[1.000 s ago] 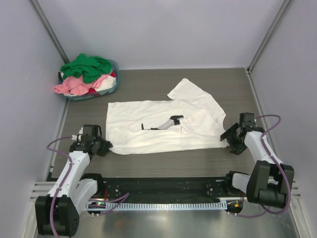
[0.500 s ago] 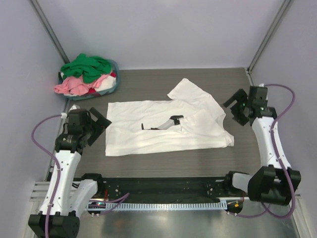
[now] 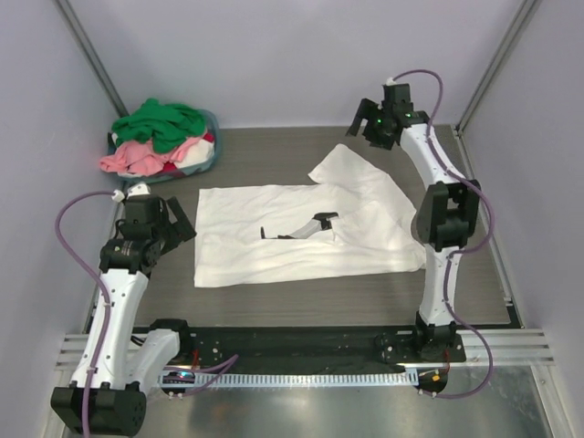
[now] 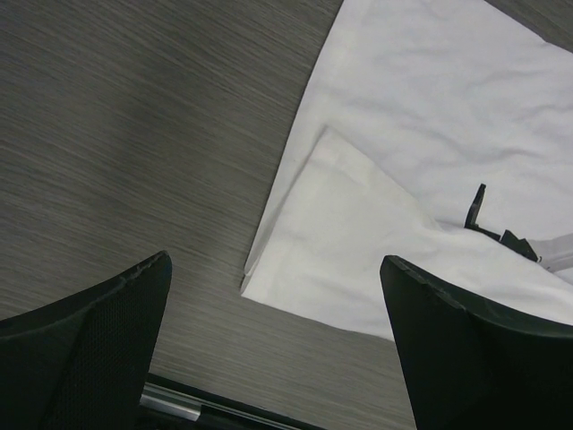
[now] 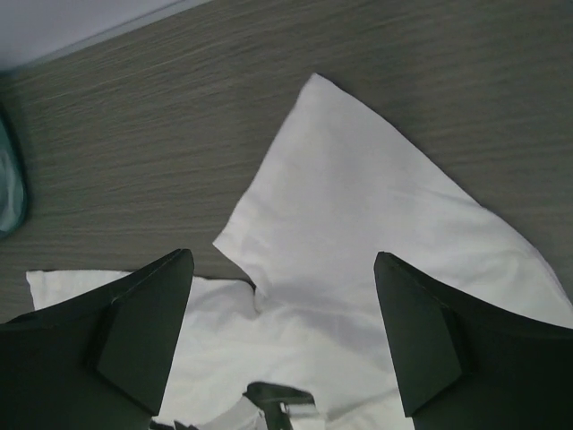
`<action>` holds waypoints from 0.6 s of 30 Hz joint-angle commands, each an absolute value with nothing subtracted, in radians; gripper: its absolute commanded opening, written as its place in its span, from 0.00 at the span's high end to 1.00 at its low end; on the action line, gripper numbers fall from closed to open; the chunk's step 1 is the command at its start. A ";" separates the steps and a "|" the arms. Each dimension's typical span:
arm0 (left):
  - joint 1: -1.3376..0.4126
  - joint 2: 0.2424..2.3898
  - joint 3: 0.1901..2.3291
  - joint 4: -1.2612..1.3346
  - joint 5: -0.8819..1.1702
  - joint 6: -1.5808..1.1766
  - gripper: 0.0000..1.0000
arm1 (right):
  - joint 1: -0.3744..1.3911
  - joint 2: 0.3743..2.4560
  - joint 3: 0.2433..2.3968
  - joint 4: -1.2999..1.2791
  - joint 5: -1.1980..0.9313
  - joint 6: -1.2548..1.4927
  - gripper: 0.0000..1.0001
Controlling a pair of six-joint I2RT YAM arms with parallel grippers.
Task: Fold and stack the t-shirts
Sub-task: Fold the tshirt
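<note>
A large white t-shirt (image 3: 301, 239) lies spread on the dark table, its near part folded over, with part of a dark and grey print showing. My left gripper (image 3: 181, 226) hovers open just left of the shirt's left edge (image 4: 295, 233), with nothing between its fingers (image 4: 89, 358). My right gripper (image 3: 365, 132) hangs open high over the far sleeve (image 5: 358, 206), its fingers (image 5: 448, 340) apart and empty. Green (image 3: 160, 123), pink (image 3: 137, 157) and red t-shirts are heaped at the back left.
The heap sits in a shallow blue-grey basket (image 3: 182, 172) in the back left corner; its rim (image 5: 7, 179) shows in the right wrist view. Grey walls close in both sides. A metal rail (image 3: 301, 370) runs along the near edge.
Both grippers opened and left the shirt's near corners. The left arm lifted and drew back to the left edge. The right arm swung far back to above the sleeve.
</note>
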State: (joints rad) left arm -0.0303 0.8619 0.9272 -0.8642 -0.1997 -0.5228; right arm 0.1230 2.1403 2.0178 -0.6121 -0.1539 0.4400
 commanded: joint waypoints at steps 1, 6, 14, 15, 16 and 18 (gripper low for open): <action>-0.025 0.874 0.917 -0.821 -0.216 -0.485 0.00 | 0.167 2.270 2.212 -0.604 -0.166 0.364 0.12; -0.021 0.888 0.914 -0.830 -0.215 -0.485 0.00 | 0.206 2.456 2.439 -0.580 -0.057 0.322 0.12; -0.021 0.884 0.904 -0.819 -0.183 -0.485 0.00 | 0.254 2.612 2.511 -0.460 0.152 0.221 0.12; -0.021 0.885 0.904 -0.819 -0.181 -0.485 0.00 | 0.262 2.626 2.523 -0.457 0.172 0.210 0.12; -0.021 0.888 0.904 -0.819 -0.179 -0.485 0.00 | 0.267 2.643 2.534 -0.454 0.201 0.200 0.12; -0.021 0.893 0.905 -0.822 -0.179 -0.485 0.00 | 0.279 2.677 2.553 -0.433 0.230 0.186 0.12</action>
